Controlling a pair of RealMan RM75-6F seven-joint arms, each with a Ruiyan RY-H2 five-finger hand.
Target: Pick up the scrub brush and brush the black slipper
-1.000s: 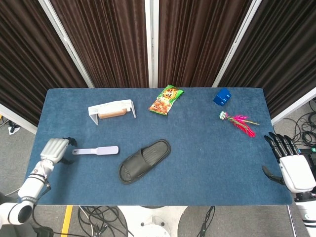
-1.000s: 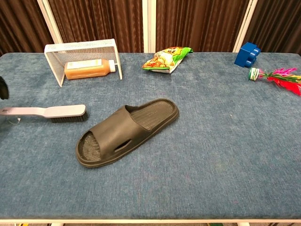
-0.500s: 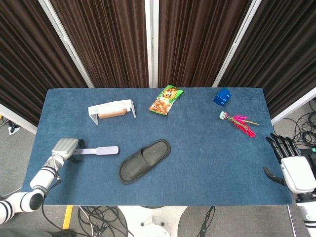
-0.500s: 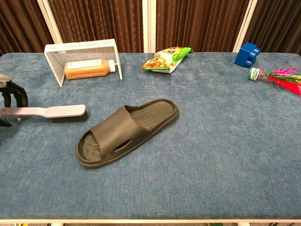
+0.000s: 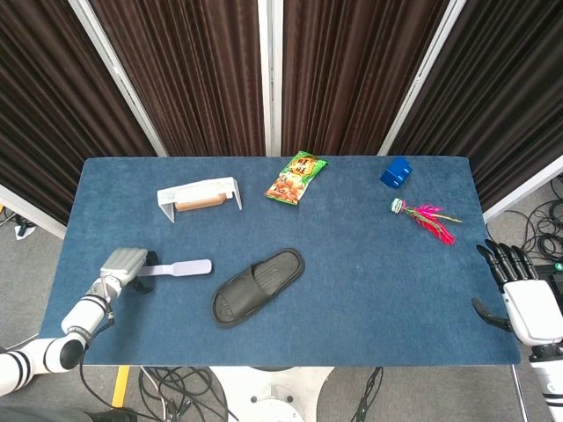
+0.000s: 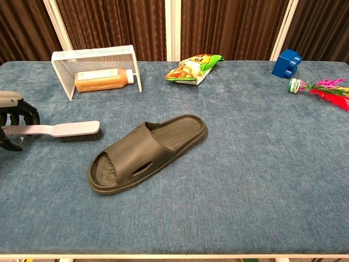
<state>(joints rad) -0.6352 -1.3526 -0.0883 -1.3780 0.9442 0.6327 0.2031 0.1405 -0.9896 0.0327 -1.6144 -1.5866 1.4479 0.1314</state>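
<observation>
- The pale grey plastic scrub brush [image 6: 57,130], bristles down, lay flat on the blue tabletop [image 6: 262,164], left of the black rubber slipper [image 6: 147,152].
- My left hand [image 6: 13,117] curled around its handle end; a firm grip I couldn't confirm.
- My right hand [image 5: 519,294] hung off the edge, fingers spread, holding nothing.

tabletop [image 5: 369,264]: dark blue felt-like cloth
slipper [image 5: 257,287]: matte black rubber
scrub brush [image 5: 176,267]: pale lilac plastic handle, dark bristles
snack packet [image 5: 296,178]: green and orange
toy block [image 5: 396,171]: bright blue

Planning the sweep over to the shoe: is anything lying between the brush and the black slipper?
Nothing visible. The brush lies left of the slipper with only bare tabletop between them. The left hand is at the brush's handle end, on the side away from the slipper. The wire rack sits farther back.
</observation>
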